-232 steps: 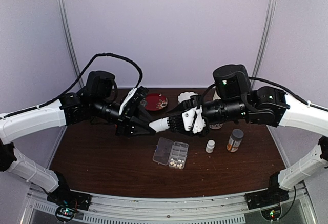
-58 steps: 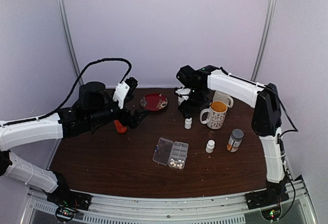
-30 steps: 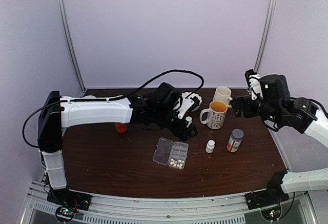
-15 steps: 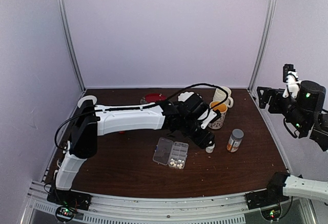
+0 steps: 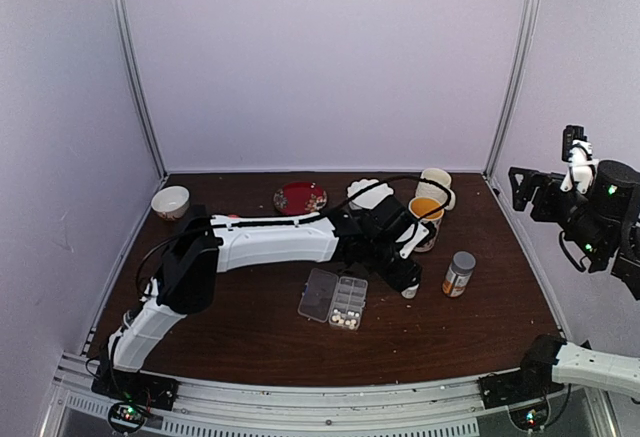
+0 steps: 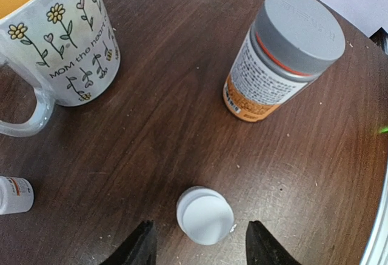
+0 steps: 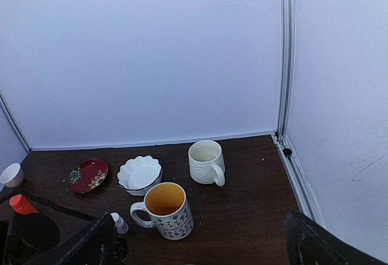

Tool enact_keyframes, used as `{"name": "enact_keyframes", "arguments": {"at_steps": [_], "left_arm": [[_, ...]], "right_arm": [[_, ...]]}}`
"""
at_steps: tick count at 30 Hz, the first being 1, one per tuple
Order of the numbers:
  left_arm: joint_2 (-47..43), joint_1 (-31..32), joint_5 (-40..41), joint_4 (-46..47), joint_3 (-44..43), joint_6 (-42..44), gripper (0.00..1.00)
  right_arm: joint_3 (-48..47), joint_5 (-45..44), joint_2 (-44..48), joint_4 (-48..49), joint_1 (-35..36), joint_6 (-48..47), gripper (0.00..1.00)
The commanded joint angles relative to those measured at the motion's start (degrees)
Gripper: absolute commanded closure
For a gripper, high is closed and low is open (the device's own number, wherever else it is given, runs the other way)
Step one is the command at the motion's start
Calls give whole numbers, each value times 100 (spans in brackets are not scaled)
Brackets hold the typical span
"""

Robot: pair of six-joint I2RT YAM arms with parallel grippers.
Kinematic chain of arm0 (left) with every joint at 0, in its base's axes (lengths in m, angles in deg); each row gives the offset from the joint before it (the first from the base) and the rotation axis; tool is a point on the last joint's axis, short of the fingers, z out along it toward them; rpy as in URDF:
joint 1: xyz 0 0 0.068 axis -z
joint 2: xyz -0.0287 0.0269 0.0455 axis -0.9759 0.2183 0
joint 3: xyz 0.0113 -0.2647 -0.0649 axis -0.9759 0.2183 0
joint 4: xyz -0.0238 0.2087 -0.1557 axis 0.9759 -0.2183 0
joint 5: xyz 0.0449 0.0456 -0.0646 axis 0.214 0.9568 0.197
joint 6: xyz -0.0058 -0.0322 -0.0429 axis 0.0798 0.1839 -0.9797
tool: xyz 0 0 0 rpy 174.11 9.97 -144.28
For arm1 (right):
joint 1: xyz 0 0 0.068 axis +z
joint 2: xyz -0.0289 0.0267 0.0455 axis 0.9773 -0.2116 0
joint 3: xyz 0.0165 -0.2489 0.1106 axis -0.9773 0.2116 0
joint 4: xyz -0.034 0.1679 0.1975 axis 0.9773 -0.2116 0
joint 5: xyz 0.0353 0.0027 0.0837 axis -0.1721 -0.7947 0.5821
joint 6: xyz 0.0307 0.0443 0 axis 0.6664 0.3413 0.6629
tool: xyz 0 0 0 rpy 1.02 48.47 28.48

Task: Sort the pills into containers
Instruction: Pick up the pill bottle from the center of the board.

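The clear pill box point(image 5: 335, 299) lies open at mid-table, with whitish pills point(image 5: 347, 315) in some of its cells. My left arm reaches across to its right. There my left gripper point(image 5: 404, 279) hangs over a small white-capped bottle point(image 5: 411, 291). In the left wrist view that bottle point(image 6: 205, 215) stands upright between the two dark fingertips point(image 6: 139, 250), with a gap on each side. The left gripper point(image 6: 203, 251) is open and holds nothing. My right gripper point(image 5: 522, 189) is raised high at the far right, wide open and empty.
A grey-capped orange bottle point(image 5: 458, 273) stands right of the white one. Behind are a flowered mug point(image 5: 425, 219), a cream mug point(image 5: 436, 186), a scalloped white bowl point(image 5: 368, 193), a red plate point(image 5: 300, 198) and a small bowl point(image 5: 170, 201). Another tiny bottle point(image 6: 13, 193) stands by the flowered mug.
My left gripper has moved right from beside the flowered mug to over the white-capped bottle, and its jaws have widened. My right arm has drawn back to the far right.
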Motion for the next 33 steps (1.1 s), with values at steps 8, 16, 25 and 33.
{"name": "enact_keyframes", "arguments": {"at_steps": [8, 16, 25, 33], "left_arm": [[109, 144, 201, 483, -151, 435, 42], [234, 159, 191, 498, -198, 462, 44], [320, 159, 254, 524, -239, 514, 46], [355, 152, 330, 527, -252, 549, 58]], "right_arm": [[49, -88, 22, -79, -36, 93, 0], [88, -23, 16, -73, -40, 74, 0], [128, -66, 90, -22, -35, 24, 0], [183, -41, 108, 6, -36, 50, 0]]}}
